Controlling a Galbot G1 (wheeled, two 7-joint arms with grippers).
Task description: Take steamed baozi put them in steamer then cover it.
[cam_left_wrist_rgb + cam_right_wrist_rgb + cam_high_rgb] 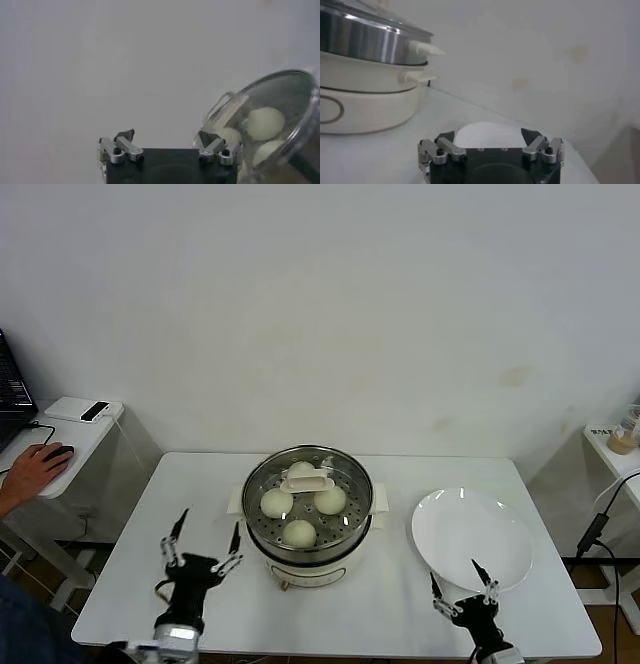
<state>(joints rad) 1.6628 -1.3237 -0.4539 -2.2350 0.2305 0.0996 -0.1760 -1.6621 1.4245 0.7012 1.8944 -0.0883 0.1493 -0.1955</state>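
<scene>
Steamer [307,546] sits mid-table [140,584], cover [258,484] already seated on it, cream bar handle [306,481] toward the far side of the glass. Through the lid, three baozi [277,503] show clearly on the perforated tray; a fourth seems to sit under the handle (cannot say for sure). White plate [470,539] to the right, bare. Left gripper [205,546] hangs just left of the steamer, fingers spread wide, holding nothing. Right gripper [461,588] low at the plate's near edge, also spread and empty. Judging from this, loading and covering look done. Handling notes: buns should be soft, light and easily dented, best pinched gently across the widest part with wide jaws. The lid is probably glass with a metal rim, rigid, breakable and slick, so the bar handle is the only sensible hold, taken across its narrow width. Pot is stiff steel on a heavier base, with side handles for any lifting.
</scene>
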